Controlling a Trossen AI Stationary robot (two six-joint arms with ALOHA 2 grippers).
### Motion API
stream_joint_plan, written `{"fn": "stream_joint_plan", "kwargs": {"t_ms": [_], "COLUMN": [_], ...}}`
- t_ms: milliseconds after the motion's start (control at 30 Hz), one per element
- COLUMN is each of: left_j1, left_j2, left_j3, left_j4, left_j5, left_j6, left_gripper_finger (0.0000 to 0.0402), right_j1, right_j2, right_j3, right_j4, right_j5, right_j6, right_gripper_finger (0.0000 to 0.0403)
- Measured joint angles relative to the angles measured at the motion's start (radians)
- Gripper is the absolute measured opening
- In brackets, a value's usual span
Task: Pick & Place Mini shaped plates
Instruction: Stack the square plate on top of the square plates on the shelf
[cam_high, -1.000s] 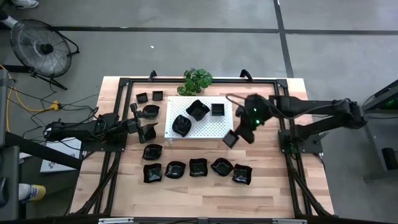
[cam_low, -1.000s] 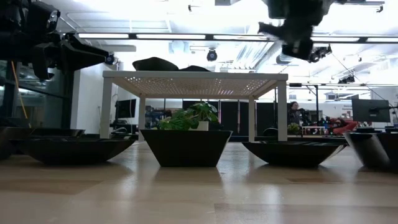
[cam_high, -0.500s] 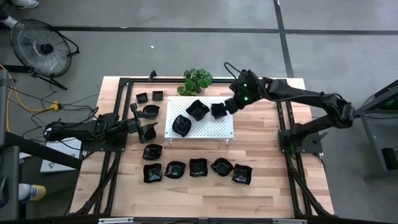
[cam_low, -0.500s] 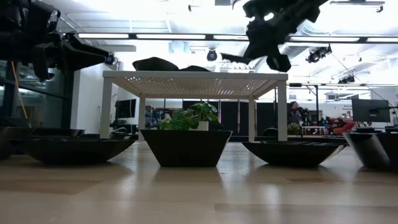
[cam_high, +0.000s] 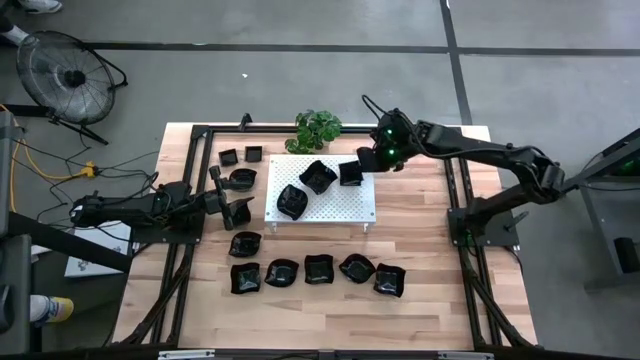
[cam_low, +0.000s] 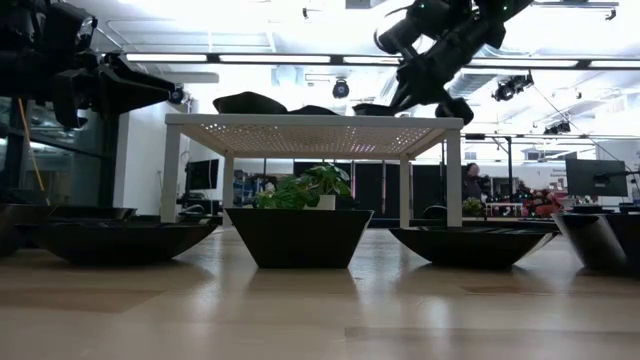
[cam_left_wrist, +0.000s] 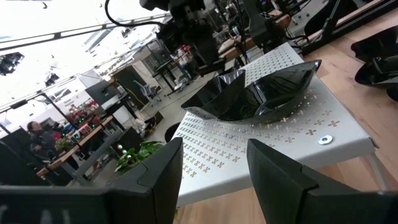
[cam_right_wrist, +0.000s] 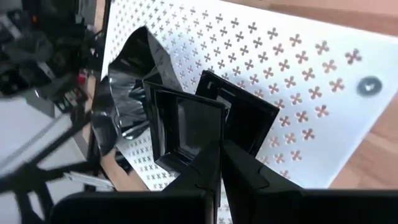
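holding a square plate over the white board

right gripper (cam_high: 366, 163) is pinched tight on the rim of a small square plate (cam_right_wrist: 186, 124), which sticks out straight ahead of its fingers (cam_right_wrist: 208, 171). from overhead that plate (cam_high: 350, 174) sits at the right end of the white perforated board (cam_high: 335, 205), right at the gripper's tip. can't tell whether it touches the board or another square dish just behind it.

two wavy plates (cam_high: 318, 176) are on the board already, left of the held one. more plates line up in a row (cam_high: 319, 270) on the wood near the front edge, and a few small ones (cam_high: 241, 155) sit at the back left.

left gripper (cam_high: 238, 200) hangs by the board's left edge, fingers (cam_left_wrist: 158, 168) apart, nothing in them.
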Motion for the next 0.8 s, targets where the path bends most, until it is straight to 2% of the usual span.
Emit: {"fn": "stream_joint_plan", "kwargs": {"t_ms": [267,800], "left_j1": [0.0,0.0], "left_j2": [0.0,0.0], "left_j3": [0.0,0.0], "left_j4": [0.0,0.0], "left_j5": [0.0,0.005], "left_j6": [0.0,0.0], "left_gripper_finger": [0.0175,0.0175], "right_j1": [0.0,0.0], "right_j2": [0.006,0.038], "right_j3": [0.0,0.0], "right_j4": [-0.005,-0.024], "right_j5": [0.006,0.007], "right_j6": [0.049,0.046], "right_gripper_finger": [0.0011,0.0011]}}
